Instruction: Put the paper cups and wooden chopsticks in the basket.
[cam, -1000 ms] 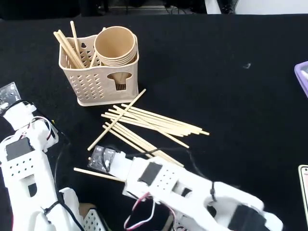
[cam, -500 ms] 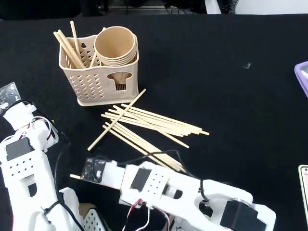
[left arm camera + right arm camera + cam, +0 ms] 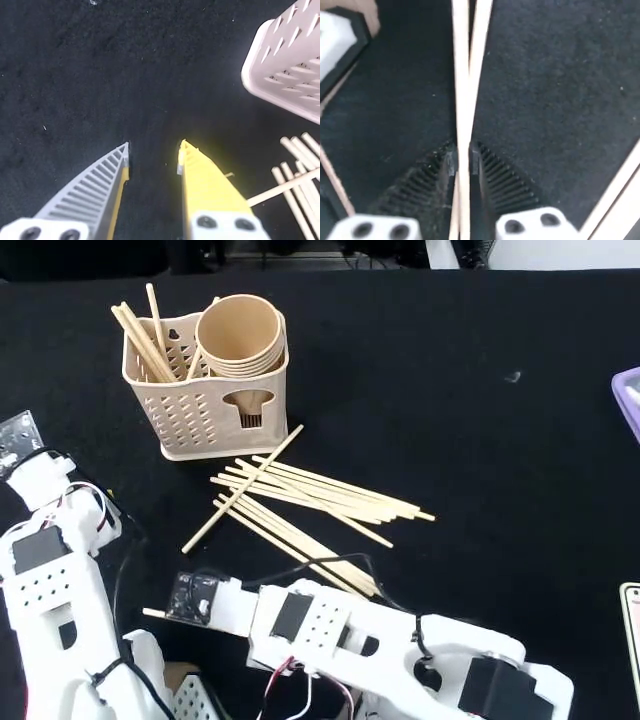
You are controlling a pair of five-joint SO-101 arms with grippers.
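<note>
Chopsticks [image 3: 463, 75] in low, outstretched right hand [image 3: 462, 162]

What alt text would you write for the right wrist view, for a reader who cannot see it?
The right gripper is shut on two wooden chopsticks, which run straight away from the camera over the black table. More loose chopsticks lie at one edge.

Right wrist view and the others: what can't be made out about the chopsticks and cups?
Chopsticks in the right gripper: ends cut off by the right wrist view's edges; in the high view its arm covers most of them.
Paper cups: number unclear in the high view; the basket wall hides the stack.
Purple thing: cut by the high view's edge.
</note>
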